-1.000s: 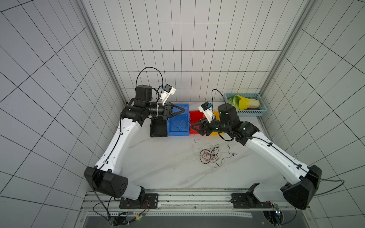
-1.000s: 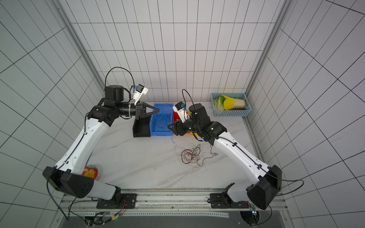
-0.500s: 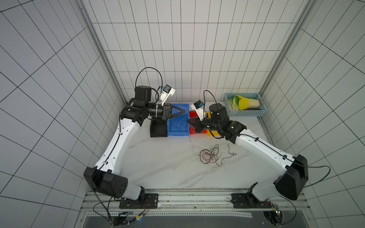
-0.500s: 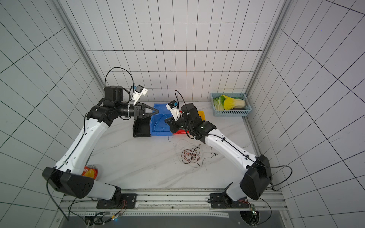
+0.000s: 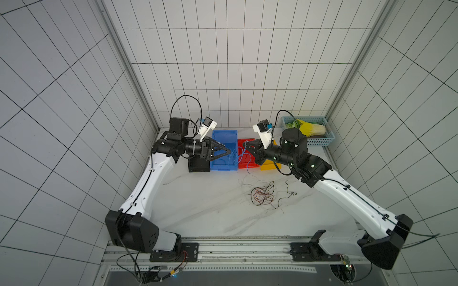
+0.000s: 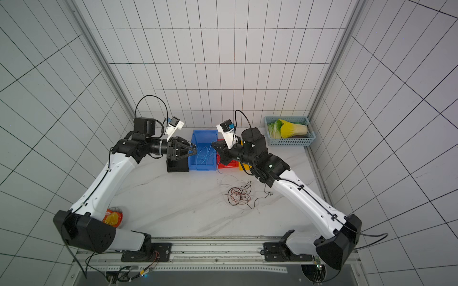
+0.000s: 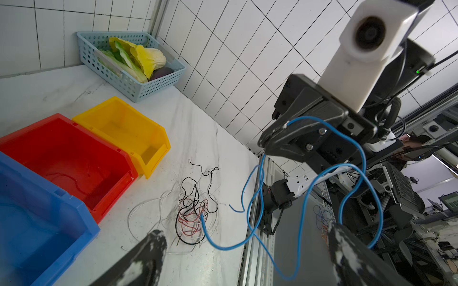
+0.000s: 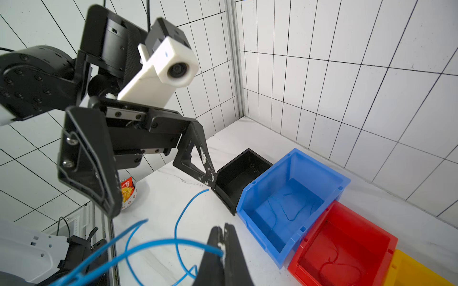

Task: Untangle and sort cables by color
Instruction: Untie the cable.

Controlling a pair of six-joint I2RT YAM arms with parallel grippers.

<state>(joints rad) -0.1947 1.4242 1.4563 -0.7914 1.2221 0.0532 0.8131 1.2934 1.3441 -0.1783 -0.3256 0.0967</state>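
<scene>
A long blue cable hangs in loops in the air between my two grippers, above the blue bin's front. My right gripper is shut on one end of it, as also shows in both top views. My left gripper faces it a short way off with its fingers spread wide, open and touching nothing. A tangle of red, black and white cables lies on the table in front of the bins. Thin blue cables lie in the blue bin, and a red one in the red bin.
Four bins stand in a row at the back: black bin, blue bin, red bin, yellow bin. A pale blue basket with cabbage sits in the back right corner. A snack cup stands by the left arm's base.
My right gripper has closed on the blue cable and risen a little. My left gripper, shut a second ago, now stands wide open.
</scene>
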